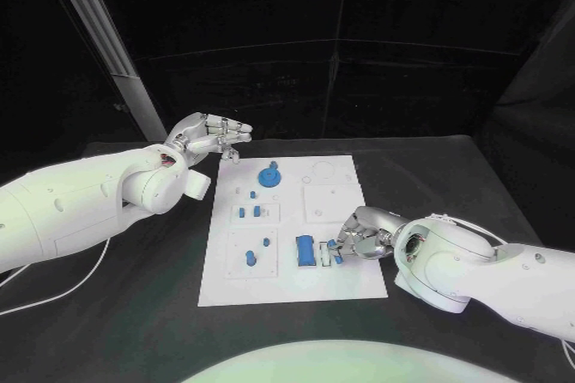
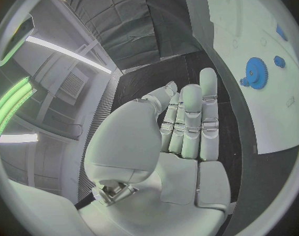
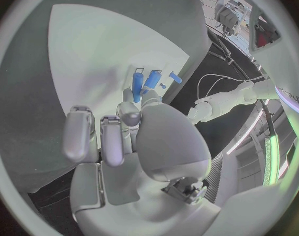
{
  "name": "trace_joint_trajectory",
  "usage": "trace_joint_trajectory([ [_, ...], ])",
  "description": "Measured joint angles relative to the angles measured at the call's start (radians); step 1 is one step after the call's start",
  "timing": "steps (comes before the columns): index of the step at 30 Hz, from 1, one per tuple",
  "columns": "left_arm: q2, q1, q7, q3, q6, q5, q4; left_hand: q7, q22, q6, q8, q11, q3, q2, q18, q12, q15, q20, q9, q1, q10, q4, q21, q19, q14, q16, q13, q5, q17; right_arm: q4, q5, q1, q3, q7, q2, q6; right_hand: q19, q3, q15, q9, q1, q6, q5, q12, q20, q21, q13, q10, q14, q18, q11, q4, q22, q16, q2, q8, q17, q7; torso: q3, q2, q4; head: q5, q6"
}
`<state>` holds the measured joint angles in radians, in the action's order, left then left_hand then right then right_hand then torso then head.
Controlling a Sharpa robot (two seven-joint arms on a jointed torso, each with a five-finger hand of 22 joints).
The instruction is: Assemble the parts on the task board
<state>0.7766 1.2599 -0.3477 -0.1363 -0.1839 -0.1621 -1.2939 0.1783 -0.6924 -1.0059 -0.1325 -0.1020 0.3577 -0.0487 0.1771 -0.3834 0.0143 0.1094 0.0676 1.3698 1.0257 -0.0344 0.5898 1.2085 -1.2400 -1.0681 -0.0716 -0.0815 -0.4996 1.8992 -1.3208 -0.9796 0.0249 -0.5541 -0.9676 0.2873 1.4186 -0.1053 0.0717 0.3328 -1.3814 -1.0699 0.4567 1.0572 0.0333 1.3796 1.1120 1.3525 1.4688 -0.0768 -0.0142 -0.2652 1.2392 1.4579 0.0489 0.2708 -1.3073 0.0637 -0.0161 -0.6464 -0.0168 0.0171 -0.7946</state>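
The task board (image 1: 323, 283) lies in the middle of the black table (image 1: 120, 316), its long side running from 12 to 6 o'clock in the head view. Near its far end, toward 12 o'clock, a blue gear (image 1: 271, 177) sits on the board; below it two small blue pegs (image 1: 248, 210) stand in a square recess, and lower still, toward 7 o'clock, a rounded blue piece (image 1: 251, 257) rests in another recess. At about 5 o'clock on the board a blue block (image 1: 307, 250) lies with its long side running from 12 to 6 o'clock. The right hand (image 1: 363, 234) is at the board's right edge, just beside that block, its fingers curled around a small blue part (image 1: 332, 250); the right wrist view shows fingertips (image 3: 129, 113) touching a blue piece (image 3: 137, 85). The left hand (image 1: 211, 135) hovers off the board's far left corner at about 11 o'clock, holding nothing, its fingers (image 2: 191, 121) straight and lying side by side.
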Motion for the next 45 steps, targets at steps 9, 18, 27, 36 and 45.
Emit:
trace_joint_trajectory([
  [9, 0.001, 0.0, 0.0, 0.0, 0.0, 0.0, -0.002, 0.0, 0.0, 0.0, 0.0, 0.0, 0.0, 0.0, 0.0, 0.0, 0.0, 0.0, 0.0, 0.0, 0.0, 0.0, 0.0, 0.0, 0.0, 0.0, 0.0, 0.0, 0.0, -0.027, 0.036, 0.0, 0.0, -0.019, 0.036, -0.022, 0.0, 0.003, 0.004, 0.002, 0.005, -0.009, 0.011, 0.007, 0.0, 0.0, 0.006, 0.004, -0.004, 0.0, -0.004, -0.006, 0.002, 0.0, -0.002, 0.0, 0.0, -0.005, 0.0003, 0.0, -0.0002, 0.001, -0.004],
  [18, 0.001, 0.0, 0.001, 0.0, 0.0, 0.0, -0.004, 0.0, 0.0, 0.0, 0.0, 0.0, 0.0, 0.0, 0.0, 0.0, 0.0, 0.0, 0.0, 0.0, 0.0, 0.0, 0.0, 0.0, 0.0, 0.0, 0.0, 0.0, 0.0, -0.047, 0.05, 0.0, 0.0, -0.039, 0.068, -0.032, 0.004, 0.008, 0.004, 0.01, 0.005, -0.013, 0.019, 0.006, -0.004, 0.0, 0.008, 0.004, -0.004, 0.0, -0.004, -0.011, 0.003, 0.0, -0.002, -0.001, 0.0, -0.009, 0.0012, 0.001, -0.0004, -0.001, -0.005],
  [27, 0.001, 0.0, 0.001, 0.0, 0.0, 0.0, -0.004, 0.0, 0.0, 0.0, 0.0, 0.0, 0.0, 0.0, 0.0, 0.0, 0.0, 0.0, 0.0, 0.0, 0.0, 0.0, 0.0, 0.0, 0.0, 0.0, 0.0, 0.0, 0.0, -0.063, 0.045, -0.002, -0.001, -0.052, 0.082, -0.031, 0.004, 0.01, 0.004, 0.009, 0.022, -0.021, 0.024, 0.012, -0.004, 0.0, 0.009, 0.007, -0.004, 0.0, -0.007, -0.015, 0.003, 0.0, -0.007, 0.004, 0.0, -0.011, 0.0013, 0.001, -0.0012, -0.001, -0.005],
  [36, 0.001, 0.0, 0.001, 0.0, 0.0, 0.0, -0.004, 0.0, 0.0, 0.0, 0.0, 0.0, 0.0, 0.0, 0.0, 0.0, 0.0, 0.0, 0.0, 0.0, 0.0, 0.0, 0.0, 0.0, 0.0, 0.0, 0.0, 0.0, 0.0, -0.069, 0.018, -0.001, 0.0, -0.07, 0.085, -0.033, 0.004, 0.004, 0.004, 0.017, 0.053, -0.026, 0.043, 0.012, -0.004, 0.0, 0.012, 0.011, -0.004, 0.0, -0.004, -0.021, 0.003, 0.0, -0.014, 0.004, 0.0, -0.01, 0.0013, 0.001, -0.0013, -0.001, -0.007],
  [45, 0.001, 0.001, 0.001, 0.0, 0.0, 0.0, -0.004, 0.0, 0.0, 0.0, 0.0, 0.0, 0.003, 0.0, 0.0, 0.0, 0.0, 0.0, 0.0, 0.0, 0.0, -0.003, 0.0, 0.0, 0.0, 0.0, 0.0, 0.0, 0.0, -0.069, -0.006, -0.001, 0.0, -0.08, 0.091, -0.039, 0.004, -0.011, 0.004, 0.024, 0.086, -0.032, 0.037, 0.012, -0.004, 0.0, 0.015, 0.014, -0.004, 0.0, -0.007, -0.026, 0.003, 0.0, -0.02, 0.004, 0.0, -0.011, 0.0016, 0.001, -0.0013, -0.001, -0.007],
])
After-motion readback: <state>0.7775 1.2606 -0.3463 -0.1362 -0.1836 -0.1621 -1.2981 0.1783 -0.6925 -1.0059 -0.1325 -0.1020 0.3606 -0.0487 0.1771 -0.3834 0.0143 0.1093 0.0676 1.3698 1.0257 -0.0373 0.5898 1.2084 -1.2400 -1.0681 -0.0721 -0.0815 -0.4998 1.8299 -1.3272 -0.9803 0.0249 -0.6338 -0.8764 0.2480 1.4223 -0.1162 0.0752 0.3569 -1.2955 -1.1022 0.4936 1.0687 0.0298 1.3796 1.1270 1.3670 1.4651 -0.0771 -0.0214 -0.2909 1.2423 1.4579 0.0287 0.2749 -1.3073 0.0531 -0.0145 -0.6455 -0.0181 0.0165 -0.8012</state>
